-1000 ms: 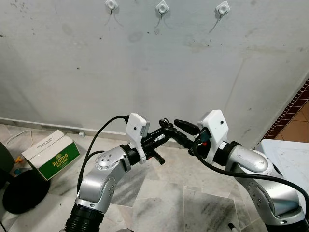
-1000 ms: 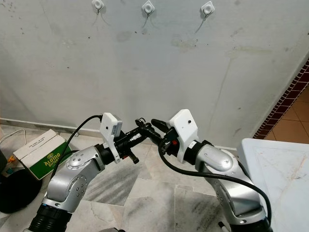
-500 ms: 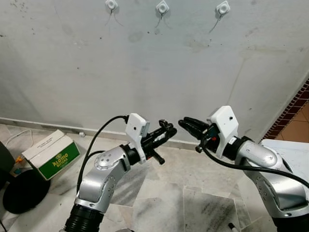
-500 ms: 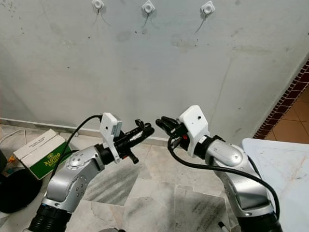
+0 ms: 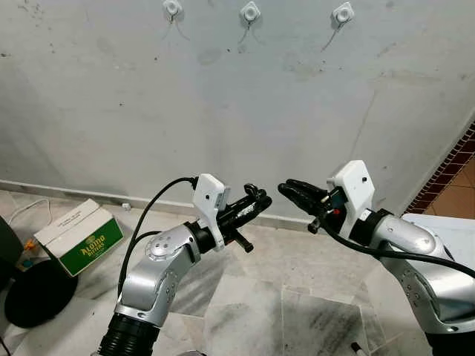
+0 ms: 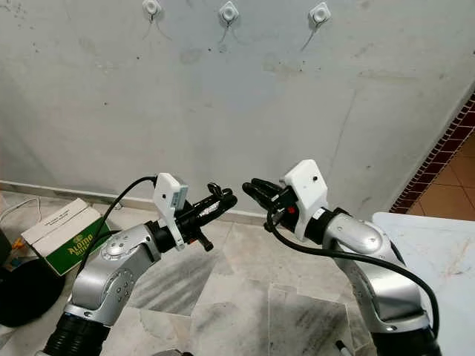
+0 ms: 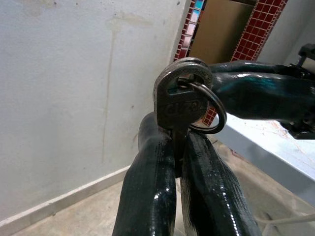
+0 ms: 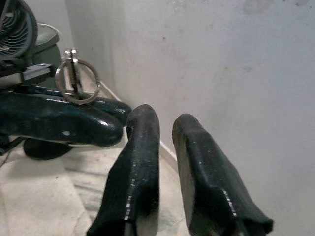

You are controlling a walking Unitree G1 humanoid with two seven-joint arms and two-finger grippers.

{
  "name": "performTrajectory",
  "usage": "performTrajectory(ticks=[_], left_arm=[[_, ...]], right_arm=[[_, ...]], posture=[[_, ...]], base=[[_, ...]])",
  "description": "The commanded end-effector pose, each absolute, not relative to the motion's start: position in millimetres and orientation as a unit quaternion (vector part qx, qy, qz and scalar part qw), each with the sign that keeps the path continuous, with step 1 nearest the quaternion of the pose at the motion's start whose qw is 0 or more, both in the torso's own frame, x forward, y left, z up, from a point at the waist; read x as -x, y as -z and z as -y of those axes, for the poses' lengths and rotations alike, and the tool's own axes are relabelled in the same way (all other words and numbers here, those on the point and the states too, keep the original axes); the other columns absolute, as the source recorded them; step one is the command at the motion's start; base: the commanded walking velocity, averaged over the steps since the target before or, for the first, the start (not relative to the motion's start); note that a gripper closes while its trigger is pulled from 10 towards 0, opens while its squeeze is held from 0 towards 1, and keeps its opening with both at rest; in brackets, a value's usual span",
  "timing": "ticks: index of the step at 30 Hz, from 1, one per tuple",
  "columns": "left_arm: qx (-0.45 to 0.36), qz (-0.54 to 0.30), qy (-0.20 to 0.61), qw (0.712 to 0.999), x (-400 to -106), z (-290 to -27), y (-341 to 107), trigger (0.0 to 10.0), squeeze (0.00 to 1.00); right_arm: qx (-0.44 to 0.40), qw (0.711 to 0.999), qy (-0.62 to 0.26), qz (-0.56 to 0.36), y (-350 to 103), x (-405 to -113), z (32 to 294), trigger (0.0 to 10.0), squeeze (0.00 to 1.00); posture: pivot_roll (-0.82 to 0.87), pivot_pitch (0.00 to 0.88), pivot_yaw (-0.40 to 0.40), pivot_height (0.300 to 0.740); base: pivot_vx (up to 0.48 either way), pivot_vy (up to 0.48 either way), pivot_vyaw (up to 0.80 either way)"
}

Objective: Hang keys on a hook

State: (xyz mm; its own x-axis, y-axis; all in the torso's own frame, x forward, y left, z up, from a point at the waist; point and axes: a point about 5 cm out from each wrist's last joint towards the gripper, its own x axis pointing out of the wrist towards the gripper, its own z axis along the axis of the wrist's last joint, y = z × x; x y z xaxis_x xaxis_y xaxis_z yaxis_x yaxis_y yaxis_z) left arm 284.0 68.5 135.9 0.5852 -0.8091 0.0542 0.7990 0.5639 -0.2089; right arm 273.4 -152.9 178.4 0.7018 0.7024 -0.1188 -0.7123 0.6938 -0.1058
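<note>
I have the keys [image 7: 179, 101] pinched blade-down between the left end effector [image 5: 252, 202] fingers, ring [image 7: 209, 110] standing free above so it can catch a hook. My right end effector [image 5: 295, 193] sits just beside, fingers slightly parted, empty. The three wall hooks [image 5: 250, 12] are well above.

Dull grey metal keys [image 7: 180, 101] on a thin shiny ring [image 7: 210, 110], pinched in glossy black rubbery fingers [image 7: 147, 187] of the left tool [image 5: 256, 199]. Same wet-looking black on the right tool [image 8: 165, 147]. Beyond both, matt, stained, rough plaster wall [image 5: 111, 96]; below, polished marble floor [image 5: 297, 311].
</note>
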Motion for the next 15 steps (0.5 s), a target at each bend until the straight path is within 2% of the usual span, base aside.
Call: performTrajectory(ticks=[1,15], left_arm=[[0.096,-0.016,0.455,0.885,-285,-69,-141,0.0,0.00],[0.097,-0.016,0.457,0.884,-286,-68,-140,0.0,0.00]], right_arm=[[0.071,0.916,-0.395,-0.023,-187,-269,153,10.0,1.00],[0.041,0.903,-0.426,-0.028,-187,-254,137,10.0,1.00]], posture=[[-0.04,0.036,0.063,0.740],[-0.04,0.038,0.066,0.740]], base=[[0.000,0.000,0.00],[0.000,0.000,0.00]])
